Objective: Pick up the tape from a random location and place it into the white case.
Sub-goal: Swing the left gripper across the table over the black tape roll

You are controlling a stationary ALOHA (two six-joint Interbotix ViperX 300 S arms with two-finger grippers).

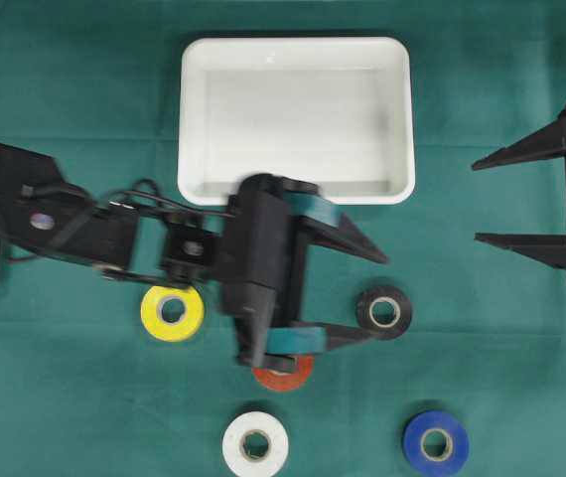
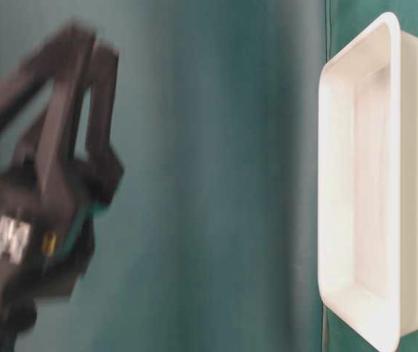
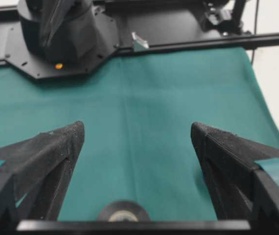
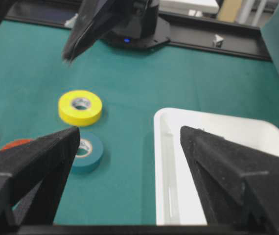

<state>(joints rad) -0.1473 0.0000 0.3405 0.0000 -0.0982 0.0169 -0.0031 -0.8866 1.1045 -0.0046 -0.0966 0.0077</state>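
The white case [image 1: 188, 119] lies at the top centre of the green cloth, with nothing in it. Several tape rolls lie below it: yellow [image 1: 172, 312], black [image 1: 384, 312], red [image 1: 285, 374] half under my left arm, white [image 1: 255, 444] and blue [image 1: 435, 442]. My left gripper [image 1: 377, 296] hangs open above the cloth, and the black roll [image 3: 123, 212] shows low between its fingers. My right gripper [image 1: 478, 201] stands open and holds nothing at the right edge. In its view a teal roll [image 4: 83, 152] lies left of the case rim [image 4: 159, 120].
The left arm [image 1: 84, 224] reaches in from the left, and its wrist covers the case's lower rim from overhead. A black frame rail [image 3: 188, 41] and the right arm's base [image 3: 56, 34] border the far end of the cloth.
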